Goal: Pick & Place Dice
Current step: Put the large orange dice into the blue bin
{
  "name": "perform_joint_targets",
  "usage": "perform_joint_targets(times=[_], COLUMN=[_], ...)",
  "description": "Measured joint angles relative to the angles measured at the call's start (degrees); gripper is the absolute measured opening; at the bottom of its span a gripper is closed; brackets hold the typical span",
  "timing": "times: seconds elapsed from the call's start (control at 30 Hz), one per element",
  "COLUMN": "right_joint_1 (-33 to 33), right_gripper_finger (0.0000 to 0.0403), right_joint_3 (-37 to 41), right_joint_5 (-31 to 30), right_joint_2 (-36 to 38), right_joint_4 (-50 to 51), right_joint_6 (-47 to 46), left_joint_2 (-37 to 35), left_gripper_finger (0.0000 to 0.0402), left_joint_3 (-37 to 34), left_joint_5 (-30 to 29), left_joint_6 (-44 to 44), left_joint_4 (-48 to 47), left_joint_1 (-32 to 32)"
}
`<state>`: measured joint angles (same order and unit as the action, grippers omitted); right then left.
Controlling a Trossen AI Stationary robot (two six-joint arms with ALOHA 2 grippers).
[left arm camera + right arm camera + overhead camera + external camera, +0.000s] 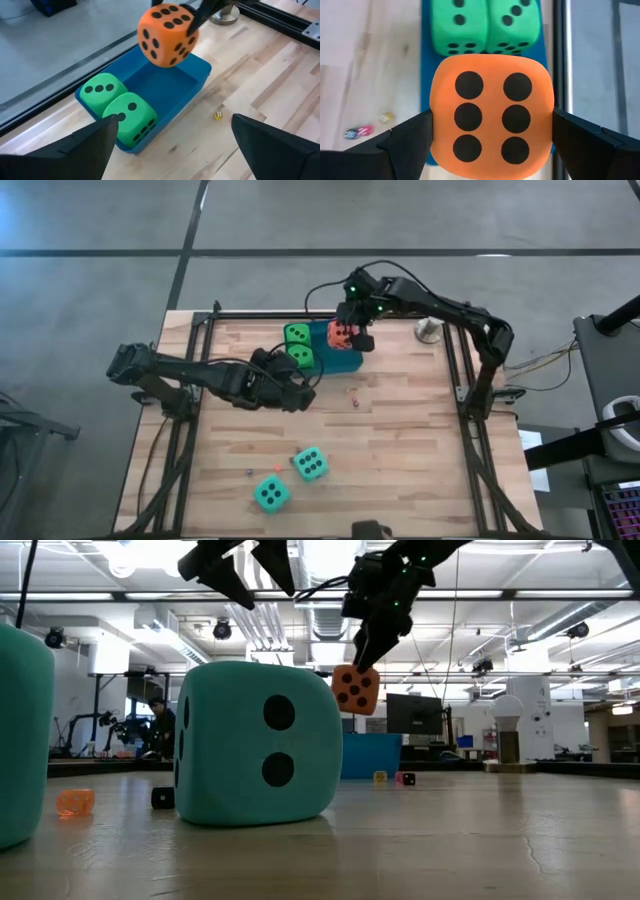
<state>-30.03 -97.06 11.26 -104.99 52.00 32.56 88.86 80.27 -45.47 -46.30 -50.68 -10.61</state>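
two green dice side by side at one end of a blue tray, touching. orange die held above the tray's bare part by the right gripper. left fingers spread wide in the foreground; tiny yellow die on the wood beside the tray.

Orange die aloft, green pair in tray, teal pair on table

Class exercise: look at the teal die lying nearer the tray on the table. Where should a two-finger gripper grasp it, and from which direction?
Grip the nearer teal die across two opposite flat side faces, coming straight down from above. It sits flat on the table with its top face clear. The other teal die stands close by at one corner, so choose the pair of faces that keeps the fingers out of that gap.
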Motion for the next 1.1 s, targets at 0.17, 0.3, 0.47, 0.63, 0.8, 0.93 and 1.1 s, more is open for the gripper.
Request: perform_joint_targets(times=[0.17, 0.3, 0.47, 0.63, 0.8, 0.93, 1.1], right_joint_1=[0.05, 0.0, -0.6, -0.69, -0.78, -0.8, -1.11], right_gripper_finger=[0.0359, 0.0359, 0.0359, 0.0359, 0.0359, 0.0359, 0.0359], right_joint_3=[-4.05, -6.03, -7.79, -11.52, -14.56, -14.82, -14.57], right_joint_5=[0.88, 1.25, 1.27, 1.25, 1.3, 1.3, 1.27], right_joint_2=[-3.12, -5.46, -8.97, -12.56, -15.4, -16.2, -16.96], right_joint_4=[-0.02, 0.07, 0.14, 0.9, 1.76, 1.98, 1.29], right_joint_6=[0.19, 0.28, 1.09, 1.5, 3.33, 5.15, 6.66], left_joint_2=[0.0, 0.0, 0.0, 0.0, 0.0, 0.0, 0.0], left_gripper_finger=[0.0393, 0.0394, 0.0391, 0.0391, 0.0393, 0.039, 0.0391], left_joint_3=[0.0, 0.0, 0.0, 0.0, 0.0, 0.0, 0.0], left_joint_5=[0.01, 0.02, 0.02, 0.02, 0.02, 0.02, 0.03], left_joint_6=[0.0, -0.02, -0.02, -0.07, -0.17, -0.17, -0.17], left_joint_4=[0.05, 0.07, 0.07, 0.07, 0.07, 0.07, 0.07], left_joint_1=[0.0, 0.0, 0.0, 0.0, 0.0, 0.0, 0.0])
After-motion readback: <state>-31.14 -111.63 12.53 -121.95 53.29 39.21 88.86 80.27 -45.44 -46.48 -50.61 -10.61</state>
